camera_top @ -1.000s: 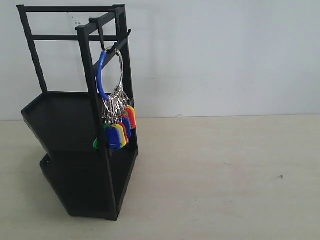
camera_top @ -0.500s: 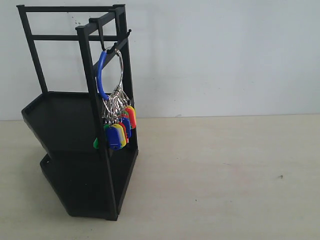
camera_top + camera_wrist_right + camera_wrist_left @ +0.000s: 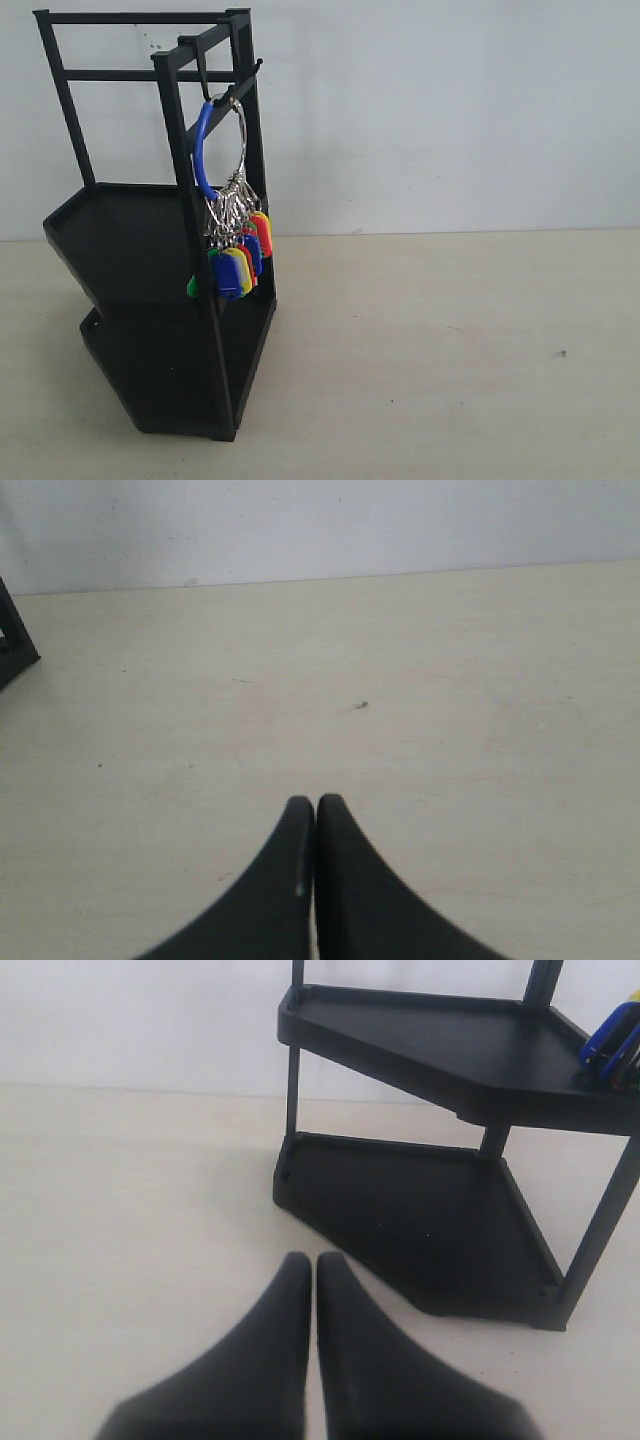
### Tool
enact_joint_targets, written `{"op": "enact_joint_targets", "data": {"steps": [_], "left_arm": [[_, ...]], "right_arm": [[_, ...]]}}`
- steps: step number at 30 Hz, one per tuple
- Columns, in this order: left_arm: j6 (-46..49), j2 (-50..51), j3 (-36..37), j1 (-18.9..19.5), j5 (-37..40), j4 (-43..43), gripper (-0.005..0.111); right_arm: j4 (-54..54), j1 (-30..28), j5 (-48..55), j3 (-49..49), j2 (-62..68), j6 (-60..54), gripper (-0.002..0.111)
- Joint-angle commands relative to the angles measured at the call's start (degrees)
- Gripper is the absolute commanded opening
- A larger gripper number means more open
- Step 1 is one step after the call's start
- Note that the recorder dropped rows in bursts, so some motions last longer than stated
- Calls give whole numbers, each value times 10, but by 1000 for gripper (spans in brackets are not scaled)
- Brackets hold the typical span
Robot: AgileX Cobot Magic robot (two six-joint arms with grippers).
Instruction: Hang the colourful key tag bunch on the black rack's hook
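Observation:
The black rack (image 3: 140,250) stands at the left of the exterior view, and its two shelves (image 3: 440,1050) fill the far side of the left wrist view. From the thin hook (image 3: 207,88) on its top bar hangs the colourful key tag bunch (image 3: 238,262) by its blue-and-silver loop (image 3: 203,140). A blue tag edge (image 3: 612,1042) shows in the left wrist view. My left gripper (image 3: 313,1262) is shut and empty over the table, short of the rack's base. My right gripper (image 3: 316,805) is shut and empty over bare table. Neither arm appears in the exterior view.
A pale wooden table (image 3: 450,340) runs to a white wall (image 3: 450,110) behind. One foot of the rack (image 3: 15,645) shows at the edge of the right wrist view.

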Motion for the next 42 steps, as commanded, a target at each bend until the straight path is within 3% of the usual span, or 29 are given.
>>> {"op": "enact_joint_targets", "data": {"steps": [1,9,16,24,31,42], "left_arm": [[2,-1,2,1,-2,3,4],[2,-1,2,1,-2,3,4],[2,-1,2,1,-2,3,4],[2,-1,2,1,-2,3,4],[2,-1,2,1,-2,3,4],[2,-1,2,1,-2,3,4]], "right_arm": [[8,-4,-29,0,-3,14,0],[31,-4,-66,0,-3,30,0],[35,-4,9,0,-3,-22,0],[33,-8,7,0,-3,-29,0],[33,-46,12,0,-3,-36,0],[33,-46,12,0,-3,-36,0]]}}
